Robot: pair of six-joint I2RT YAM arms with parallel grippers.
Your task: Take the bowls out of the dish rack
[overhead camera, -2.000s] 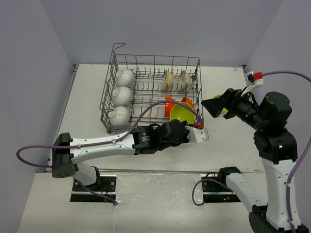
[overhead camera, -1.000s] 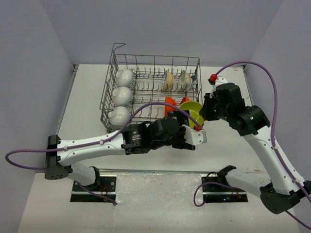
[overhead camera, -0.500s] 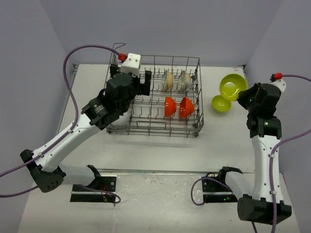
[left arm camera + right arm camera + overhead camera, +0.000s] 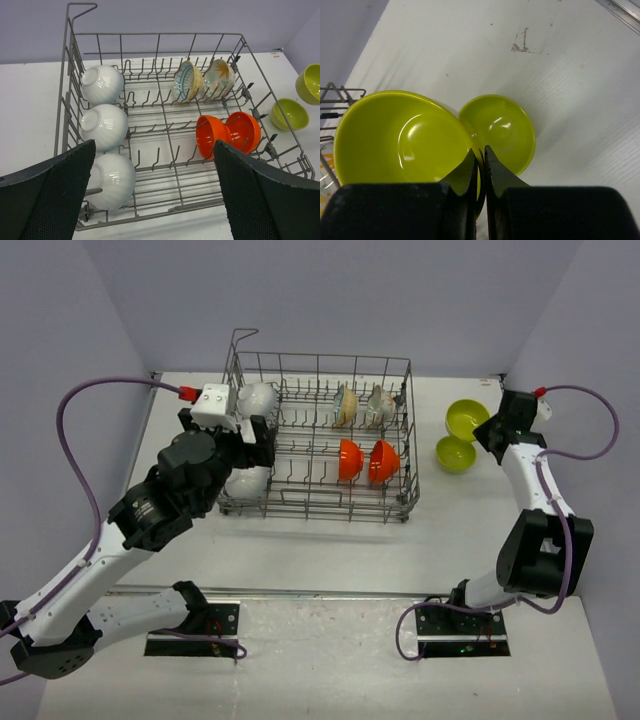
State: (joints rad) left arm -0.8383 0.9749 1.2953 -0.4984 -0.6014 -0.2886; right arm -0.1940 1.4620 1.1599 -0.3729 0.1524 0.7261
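While the left pincer point(image 4: 155, 145) was held wide apart above the near left end of the dish rack point(image 4: 330, 502), the basket's contents were framed between its two black pads. Three white bowls point(image 4: 104, 125) were lined up along the rack's left side, tipped on edge among the tines, one behind another. Further right, two floral bowls point(image 4: 188, 81) were propped side by side in the far row. Two orange bowls point(image 4: 212, 136) were stood side by side in the row nearer the arms. Right of the rack, on the white bench point(image 4: 300, 550), a small yellow-green bowl point(image 4: 455, 453) was set upright, apart from the wire. Just behind it, a second yellow-green bowl point(image 4: 466, 418) was tilted. Its rim was pinched by the right pincer point(image 4: 481, 152), whose fingers were closed narrow on it. Whether that bowl was touching the bench could not be told.
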